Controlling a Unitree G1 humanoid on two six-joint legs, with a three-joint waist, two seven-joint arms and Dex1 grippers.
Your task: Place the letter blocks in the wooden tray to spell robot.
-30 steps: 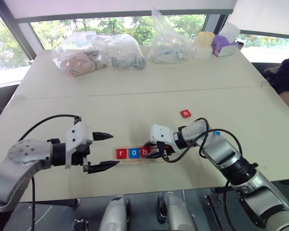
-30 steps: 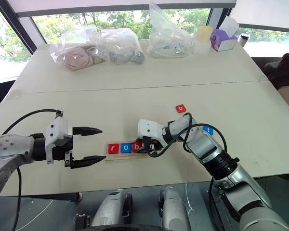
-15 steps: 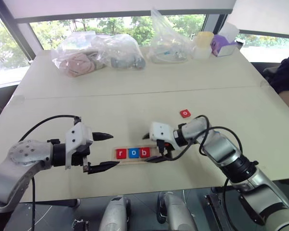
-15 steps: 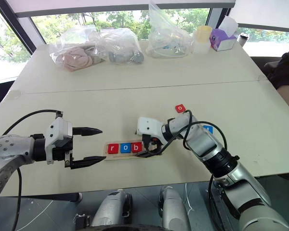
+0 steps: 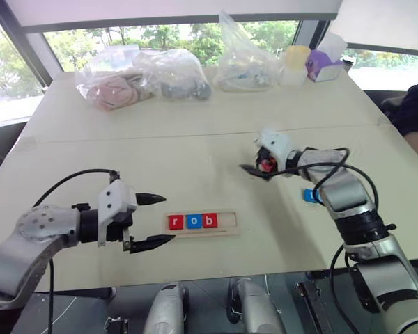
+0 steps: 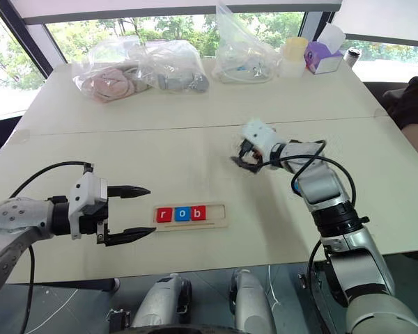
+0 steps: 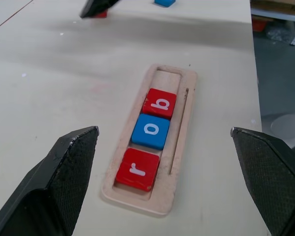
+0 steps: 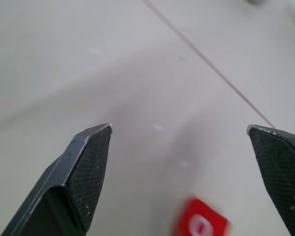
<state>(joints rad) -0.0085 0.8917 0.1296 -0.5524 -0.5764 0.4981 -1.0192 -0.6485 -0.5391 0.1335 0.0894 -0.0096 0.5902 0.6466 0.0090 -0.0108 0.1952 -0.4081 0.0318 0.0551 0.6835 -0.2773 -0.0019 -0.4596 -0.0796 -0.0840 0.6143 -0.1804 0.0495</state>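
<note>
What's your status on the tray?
Both end effectors open, left, right over red o block. Wooden tray holds r, o, b. Nothing blocking.

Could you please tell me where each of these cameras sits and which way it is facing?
Head pair: on the head, looking forward and down over the table; both arms show, left gripper, right gripper.
Left wrist: looks along its open gripper at the wooden tray holding r, o, b.
Right wrist: looks between its open fingers at the red o block.
Shared: head pair and left wrist both show the tray.
</note>
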